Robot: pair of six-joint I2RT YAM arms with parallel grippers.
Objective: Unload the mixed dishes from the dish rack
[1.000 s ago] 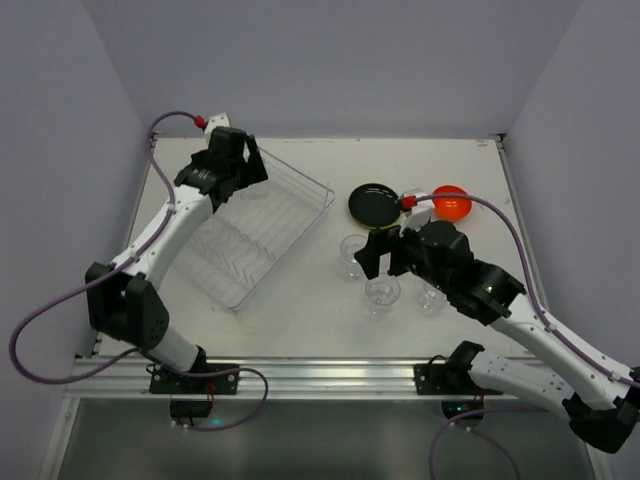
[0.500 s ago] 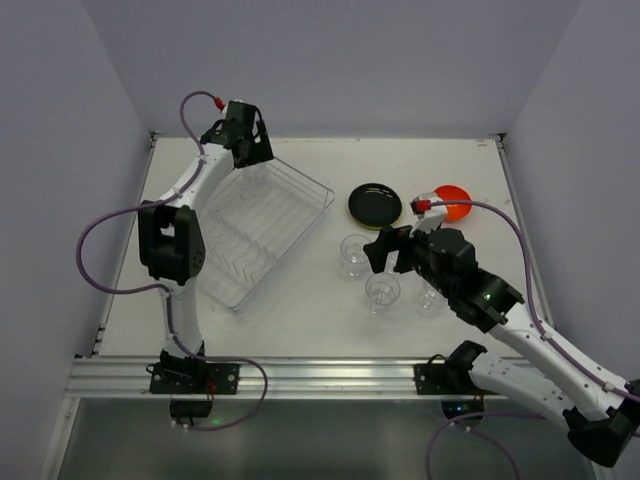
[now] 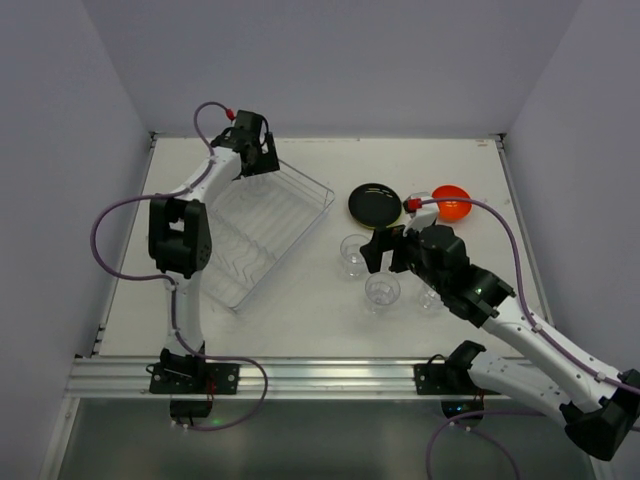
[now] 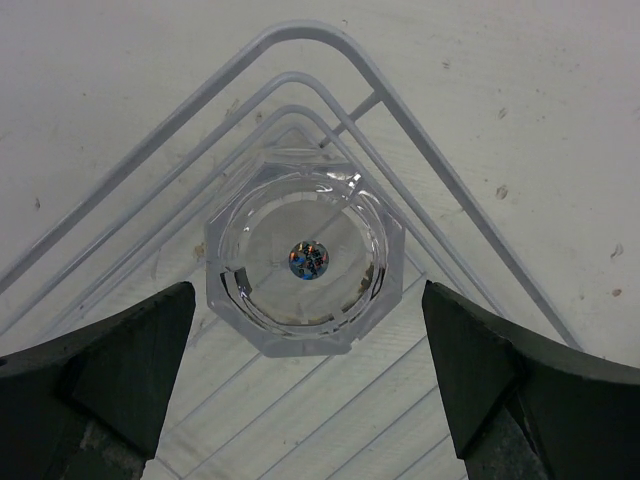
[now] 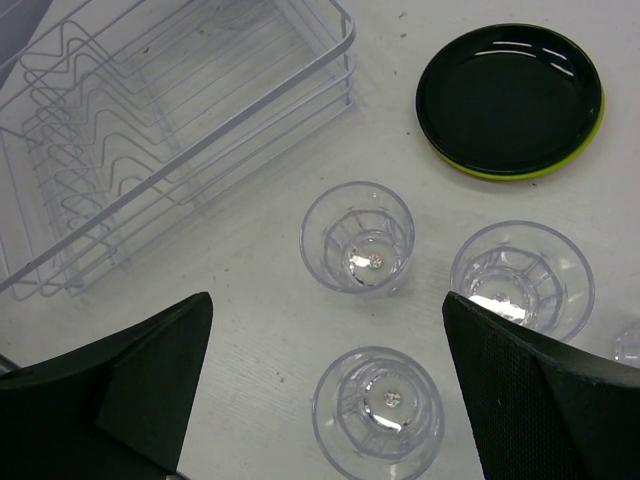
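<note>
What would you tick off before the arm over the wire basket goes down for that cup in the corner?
1. Left pincer open: ok, its jaws stand wide.
2. Aim: ok, the clear cup sits upside down, centred between the jaws in the wrist view.
3. Room for the fingers: cannot tell, the corner wires of the dish rack run close around the cup.
4. Right pincer out of the way: ok, it is open above three cups on the table, apart from the dish rack.
5. Set-down space: ok, bare table shows between the dish rack and those cups.
</note>
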